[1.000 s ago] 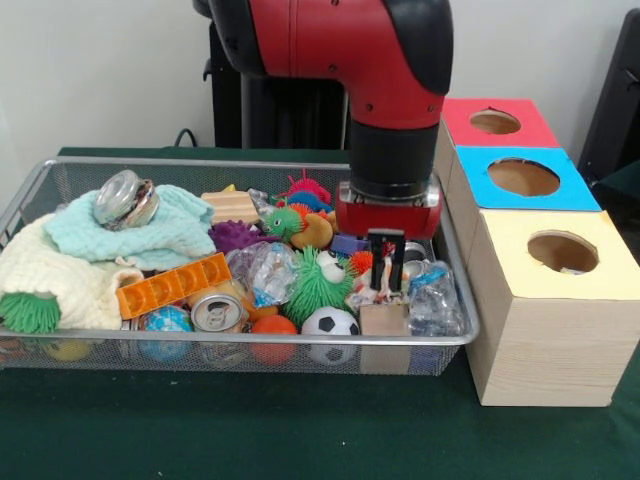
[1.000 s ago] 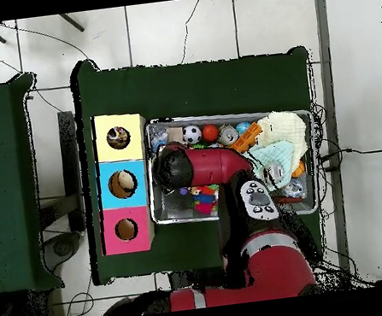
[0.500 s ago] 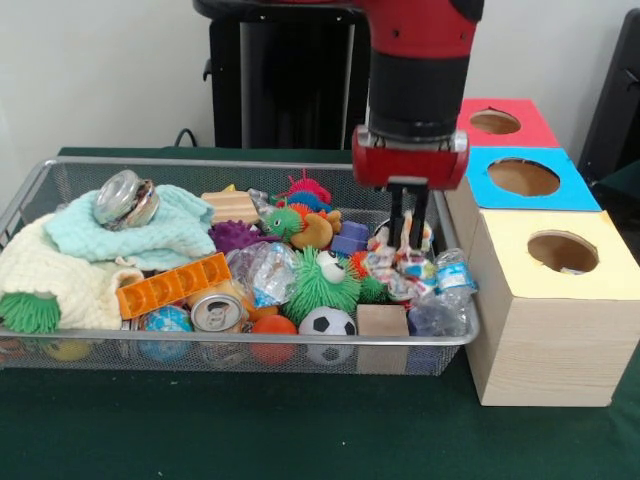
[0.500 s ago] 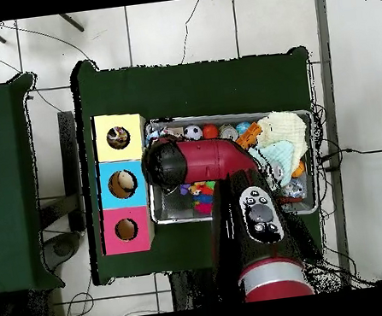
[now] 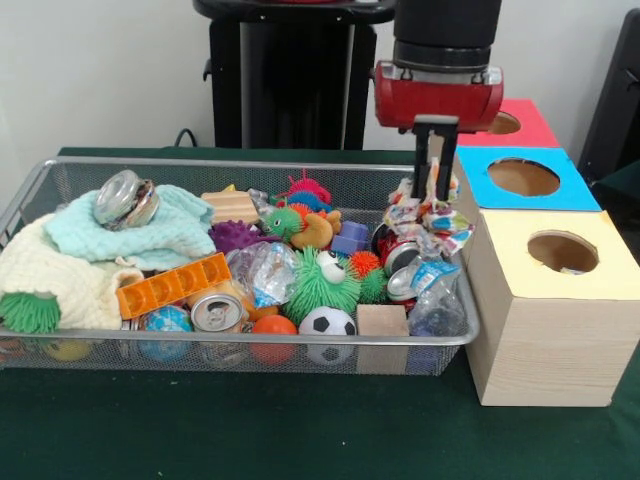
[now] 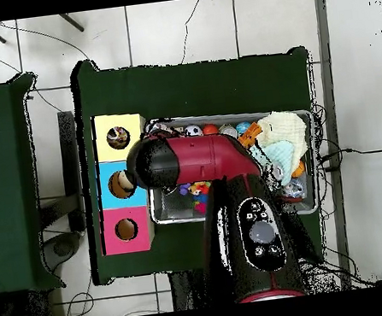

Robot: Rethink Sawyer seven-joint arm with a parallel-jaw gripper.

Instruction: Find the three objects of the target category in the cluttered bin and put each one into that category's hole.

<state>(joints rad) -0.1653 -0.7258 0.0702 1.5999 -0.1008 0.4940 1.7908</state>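
Observation:
My gripper [image 5: 437,184] hangs above the right end of the wire bin [image 5: 200,341], shut on a crumpled colourful plastic wrapper [image 5: 427,216] that dangles clear of the clutter. Beside it on the right stand three boxes, each with a round hole on top: yellow [image 5: 553,252], blue [image 5: 524,178] and red [image 5: 498,122]. In the overhead view the red arm [image 6: 196,160] covers the gripper and wrapper, with its wrist at the bin's left edge by the blue box [image 6: 121,184].
The bin holds a soccer ball [image 5: 329,322], a soda can [image 5: 217,311], a wooden block [image 5: 383,322], a green spiky ball [image 5: 318,283], an orange tray [image 5: 173,285], crumpled bottles, cloths [image 5: 130,235] and a metal lid [image 5: 124,198].
The gripper has risen out of the bin and shifted right toward the boxes, lifting the colourful wrapper with it. The wooden block it was near stays in the bin.

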